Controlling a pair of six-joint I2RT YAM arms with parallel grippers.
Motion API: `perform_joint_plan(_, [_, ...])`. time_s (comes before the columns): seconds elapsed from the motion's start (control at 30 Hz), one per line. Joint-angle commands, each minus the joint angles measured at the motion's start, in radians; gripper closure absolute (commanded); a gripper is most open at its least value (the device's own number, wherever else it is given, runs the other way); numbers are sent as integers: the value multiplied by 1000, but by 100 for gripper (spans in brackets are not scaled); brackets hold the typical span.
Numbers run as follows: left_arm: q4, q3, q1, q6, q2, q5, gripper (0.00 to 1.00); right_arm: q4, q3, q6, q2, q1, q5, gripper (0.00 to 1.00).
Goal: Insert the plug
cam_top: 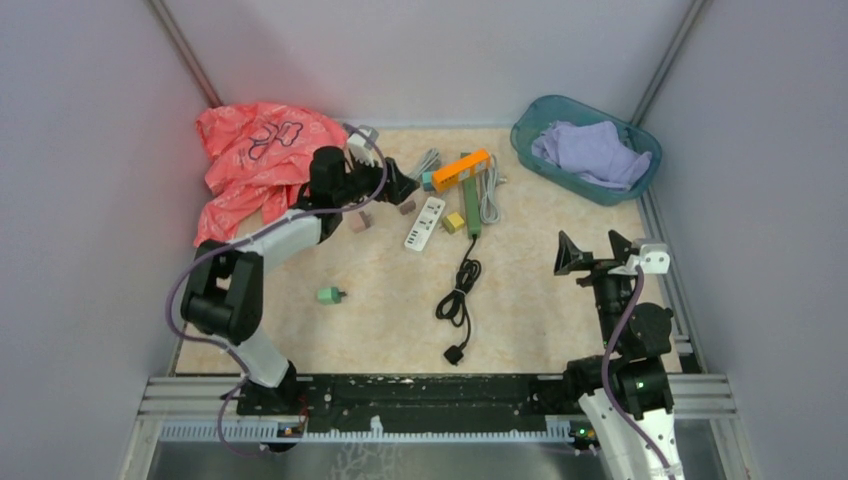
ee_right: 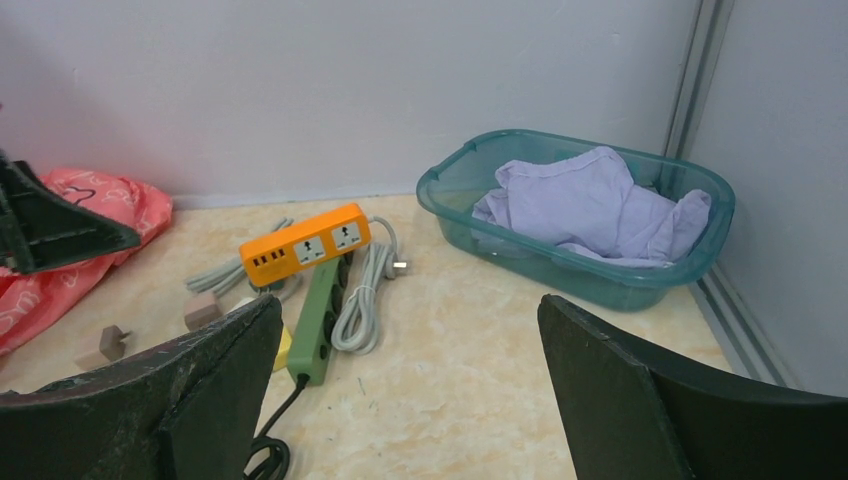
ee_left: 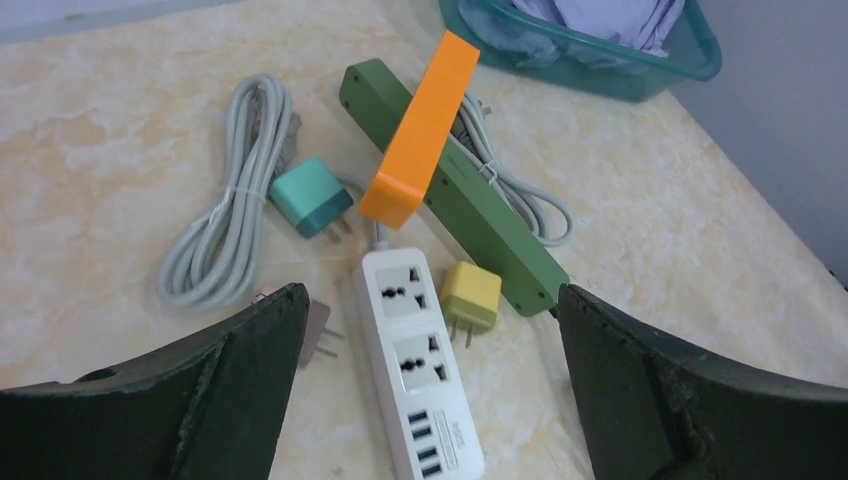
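— Black mounting rail point(cam_top: 430, 395) is being shown along the near edge, with the marbled beige table point(cam_top: 540, 290) being spread out behind it. Is anything being gripped?

— Nothing is. The left gripper point(ee_left: 430, 295) is being held with its jaws wide apart above the white plastic power strip point(ee_left: 415, 360). The right gripper point(ee_right: 410, 300) is likewise being held spread and empty, well apart from the clutter.

— Where is the plug being found?

— Largest first: a crumpled pink plastic bag point(cam_top: 255, 150) is lying at the far left, and a teal plastic basket point(cam_top: 524, 140) of lilac cloth point(cam_top: 592, 152) at the far right. Between them a long green power strip point(ee_left: 490, 230) is being crossed by a tilted orange power strip point(ee_left: 425, 125). Which plug is meant cannot be told. A small yellow cube plug point(ee_left: 471, 296) is lying just beside the white strip's sockets, and a teal cube plug point(ee_left: 312, 197) beside a coiled grey cable point(ee_left: 225, 215). The black cord's plug point(cam_top: 455, 354) is lying alone nearer the rail.

— How is the step being done well?

— Picking up a plug is being judged the step in hand. The body is best pinched across its flat sides, with the prongs left free and squared to the socket. The light strip is probably going to need bracing by the other arm.

— And room?

— Open table is being offered at the near centre. The orange strip's overhang and the side walls are being taken as the limits.
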Motion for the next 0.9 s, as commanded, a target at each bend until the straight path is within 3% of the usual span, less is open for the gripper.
perform_joint_plan(0.0, [43,140,-16,108,150,91,3,46,-3,-16,3,1,-21,1])
perform_joint_plan(0.27, [39,344,-39,211,373,132,5,48,-5,-22,28,1,-40,1])
perform_joint_plan(0.6, [30,529,-79,244,586,181,16,51,-10,-26,38,1,-55,1])
perform_joint_plan(0.8, [-8,617,-94,262,653,204,35,52,-13,-28,45,0,-62,1])
perform_joint_plan(0.87, [-9,618,-99,265,649,218,49,50,-13,-27,43,0,-61,1])
